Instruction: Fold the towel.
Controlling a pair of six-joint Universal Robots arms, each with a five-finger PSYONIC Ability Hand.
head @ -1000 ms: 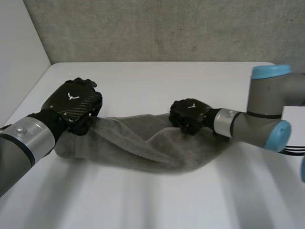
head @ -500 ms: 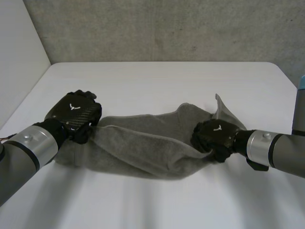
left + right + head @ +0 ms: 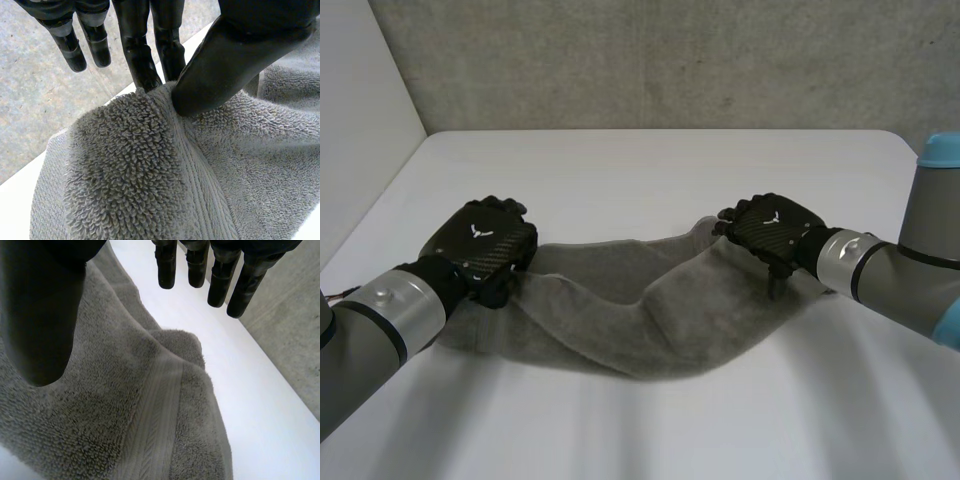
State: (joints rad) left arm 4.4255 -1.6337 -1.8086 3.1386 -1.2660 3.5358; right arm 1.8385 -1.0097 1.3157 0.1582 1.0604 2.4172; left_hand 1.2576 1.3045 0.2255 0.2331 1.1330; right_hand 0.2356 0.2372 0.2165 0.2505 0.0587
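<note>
I see the white table (image 3: pixel 650 170) carrying the grey towel (image 3: pixel 620 310), bunched lengthwise between my arms. My left hand (image 3: pixel 480 245) pinches its left end between thumb and fingers. My right hand (image 3: pixel 770 225) sits over its right end, fingers straight, gripping nothing.

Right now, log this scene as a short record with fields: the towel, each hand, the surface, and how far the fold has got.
towel: grey terry-cloth towel, bunched in a long rumpled band across the table
left hand: black left hand at the towel's left end, thumb and fingers pinching a raised fold of cloth
right hand: black right hand over the towel's right end, fingers straight, gripping nothing
surface: white table
fold: not yet done; no flat, neat fold
</note>
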